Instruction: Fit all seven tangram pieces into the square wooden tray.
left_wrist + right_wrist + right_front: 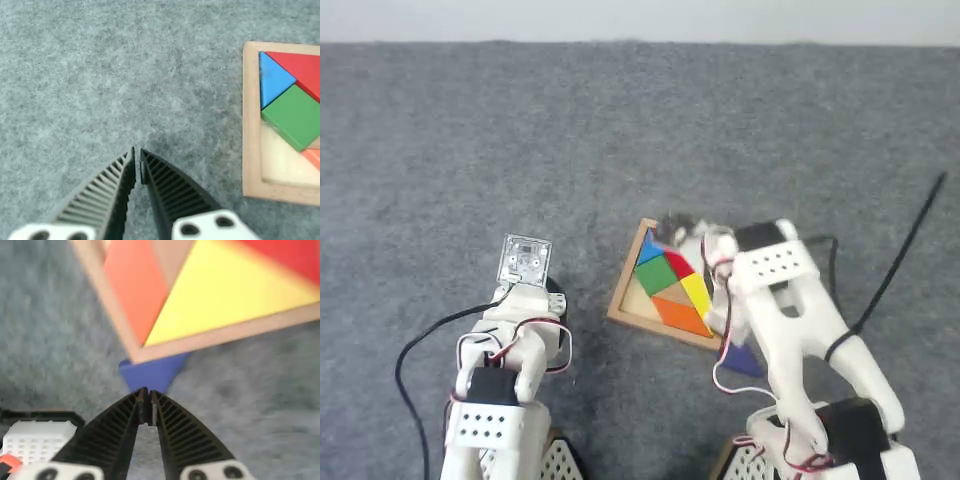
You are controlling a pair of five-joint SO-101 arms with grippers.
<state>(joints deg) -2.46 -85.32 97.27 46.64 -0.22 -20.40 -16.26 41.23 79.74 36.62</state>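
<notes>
The square wooden tray (623, 300) lies turned on the grey carpet and holds blue (650, 243), red (678, 262), green (653, 274), yellow (696, 291), brown (669, 294) and orange (680, 315) pieces. A dark blue piece (741, 359) lies outside, by the tray's near right corner. In the right wrist view my right gripper (148, 393) is shut, its tips at the point of the dark blue piece (150, 373), which reaches under the tray's corner (131, 356). My left gripper (137, 152) is shut over bare carpet, to the left of the tray (251, 125).
The right arm (775, 270) bends over the tray's right side and hides part of it. The left arm (515, 340) stands at the lower left. Grey carpet (520, 130) runs wide at the back and left. A black cable (900, 255) trails at the right.
</notes>
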